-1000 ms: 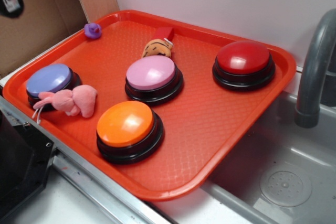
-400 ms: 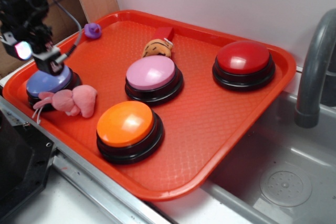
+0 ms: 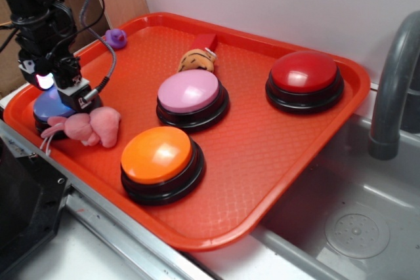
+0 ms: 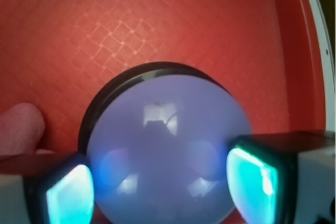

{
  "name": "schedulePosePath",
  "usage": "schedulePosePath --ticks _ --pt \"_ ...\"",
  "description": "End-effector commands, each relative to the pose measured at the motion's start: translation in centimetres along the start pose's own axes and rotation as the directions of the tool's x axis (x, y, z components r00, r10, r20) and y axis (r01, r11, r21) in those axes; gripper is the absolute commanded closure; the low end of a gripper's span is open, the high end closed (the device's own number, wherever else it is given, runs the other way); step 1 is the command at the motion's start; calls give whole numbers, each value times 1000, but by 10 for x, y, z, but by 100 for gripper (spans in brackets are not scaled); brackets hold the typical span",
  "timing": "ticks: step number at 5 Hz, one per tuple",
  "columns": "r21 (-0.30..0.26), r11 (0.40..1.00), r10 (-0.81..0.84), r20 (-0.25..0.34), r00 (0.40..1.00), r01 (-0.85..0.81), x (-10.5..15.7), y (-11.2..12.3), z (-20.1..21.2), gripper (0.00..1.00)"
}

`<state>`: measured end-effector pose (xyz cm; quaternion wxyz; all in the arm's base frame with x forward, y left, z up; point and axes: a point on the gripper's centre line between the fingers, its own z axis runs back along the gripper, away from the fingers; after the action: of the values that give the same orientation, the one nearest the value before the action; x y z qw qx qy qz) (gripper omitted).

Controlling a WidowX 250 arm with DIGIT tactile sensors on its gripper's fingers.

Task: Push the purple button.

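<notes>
The purple button [image 3: 46,107], a periwinkle dome on a black base, sits at the left end of the red tray [image 3: 262,142]. My gripper [image 3: 65,96] is down on top of it and hides most of the dome. In the wrist view the button [image 4: 165,140] fills the middle. My gripper [image 4: 160,184] is open, with its lit fingertips [image 4: 252,179] standing at either side of the dome. I cannot tell if they press on it.
A pink plush bunny [image 3: 88,126] lies against the purple button's right side. The pink-lilac button [image 3: 189,91], orange button [image 3: 157,155], red button [image 3: 304,72], a striped plush toy [image 3: 197,59] and a tiny purple duck [image 3: 116,38] share the tray. A grey faucet [image 3: 394,90] and sink [image 3: 354,227] are at the right.
My gripper came in from the upper left and has dropped down onto the purple button, now sitting lower and slightly right. Nothing else on the tray has moved.
</notes>
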<state>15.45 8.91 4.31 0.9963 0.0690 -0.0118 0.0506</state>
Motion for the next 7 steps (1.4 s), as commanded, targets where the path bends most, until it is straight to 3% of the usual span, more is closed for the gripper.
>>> schedulePosePath --ticks 1,3,7 --pt "-37 998 -42 1 999 42 -2 9 8 0" --pt "-47 999 -4 17 1000 5 13 25 52 0" --pt "-15 999 -40 22 999 40 18 26 64 0"
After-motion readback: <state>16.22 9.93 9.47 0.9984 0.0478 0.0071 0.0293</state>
